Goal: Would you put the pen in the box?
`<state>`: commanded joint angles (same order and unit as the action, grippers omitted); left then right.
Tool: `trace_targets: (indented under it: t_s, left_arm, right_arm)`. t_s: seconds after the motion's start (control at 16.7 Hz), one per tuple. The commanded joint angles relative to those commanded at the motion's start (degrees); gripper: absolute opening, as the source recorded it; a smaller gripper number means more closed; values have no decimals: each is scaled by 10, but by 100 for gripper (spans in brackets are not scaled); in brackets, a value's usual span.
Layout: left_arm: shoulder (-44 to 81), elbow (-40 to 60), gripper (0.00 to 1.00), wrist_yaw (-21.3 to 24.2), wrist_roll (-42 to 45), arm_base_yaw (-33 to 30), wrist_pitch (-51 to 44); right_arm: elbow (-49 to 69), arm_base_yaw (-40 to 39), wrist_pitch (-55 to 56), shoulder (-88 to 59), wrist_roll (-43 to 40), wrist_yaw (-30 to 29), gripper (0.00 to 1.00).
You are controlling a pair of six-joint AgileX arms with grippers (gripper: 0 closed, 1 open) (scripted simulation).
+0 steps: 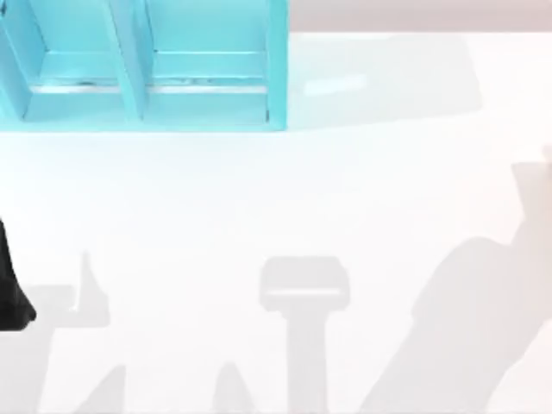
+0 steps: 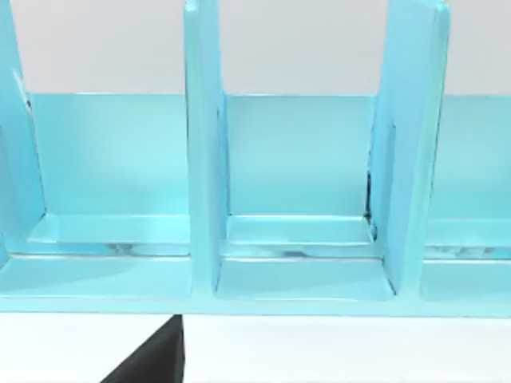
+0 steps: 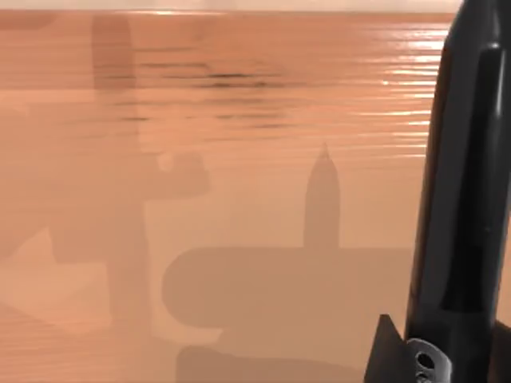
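- While clenched low down in the right gripper (image 3: 403,355), rises as a slim, glossy black shaft with a long lengthwise groove: the pen (image 3: 471,199).
- Held in the air above the table (image 3: 200,199), outside the box; how far from the box, cannot tell.
- Beside the pen's lower end: a dark wedge of the gripper and a small silver metal fitting with two screw heads.
- Behind the pen: smooth tabletop with fine horizontal streaks like wood grain and soft highlights; on it, a shadow of a broad rounded block topped by a thin pointed spike.
- Far bigger than the pen: the box (image 1: 207,103), light turquoise, made of flat, smooth, matt panels with square edges.
- Seen from above, sits at the far left of the table, its front wall facing the near edge.
- Inside the box: upright dividers (image 2: 201,159) as flat slabs, splitting it into side-by-side compartments; a raised step along each compartment's floor, with faint dark scuffs on the seam.
- Just in front of the box's low front wall: the left gripper (image 2: 152,363), showing as a matt black wedge; clenched or released, cannot tell.
- Well nearer than the box, at the table's left edge: the left arm (image 1: 10,285), a black tapering shape.
- Between the box and the near edge: pale grey shadows of the rig on the tabletop.
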<state>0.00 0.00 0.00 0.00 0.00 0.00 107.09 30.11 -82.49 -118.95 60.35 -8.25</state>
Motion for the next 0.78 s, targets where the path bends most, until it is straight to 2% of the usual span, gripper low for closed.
trace_targets:
  t_s: [0.3,0.78]
  left_arm:
    - [0,0,100,0,0,0,0]
    - [0,0,100,0,0,0,0]
  right_arm:
    - [-16,-13,17,-1,10,0,0]
    - [-126,-45,113,37,42,19,0]
